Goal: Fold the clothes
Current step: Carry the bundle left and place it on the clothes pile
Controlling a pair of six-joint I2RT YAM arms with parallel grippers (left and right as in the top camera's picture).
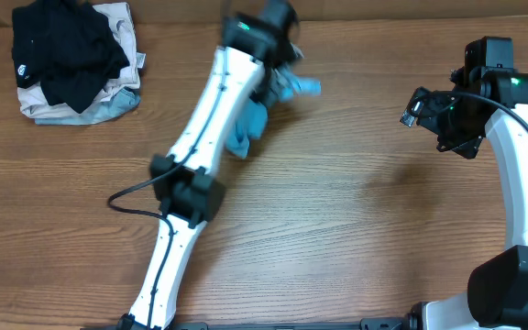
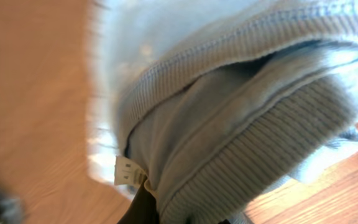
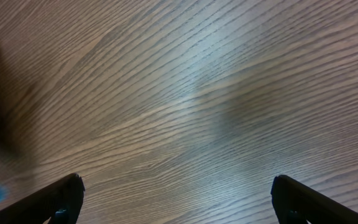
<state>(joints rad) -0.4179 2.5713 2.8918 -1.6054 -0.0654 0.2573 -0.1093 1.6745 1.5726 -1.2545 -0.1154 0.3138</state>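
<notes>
Now | left hand (image 1: 278,78) grasping bunched sky-blue T-shirt (image 1: 248,128), ribbed collar (image 2: 260,37) | right hand (image 3: 176,202) released

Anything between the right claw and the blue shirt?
Nothing visible: only bare table between the open right claw and the blue T-shirt bunched in the left claw. The garment pile sits well off to the side.
</notes>
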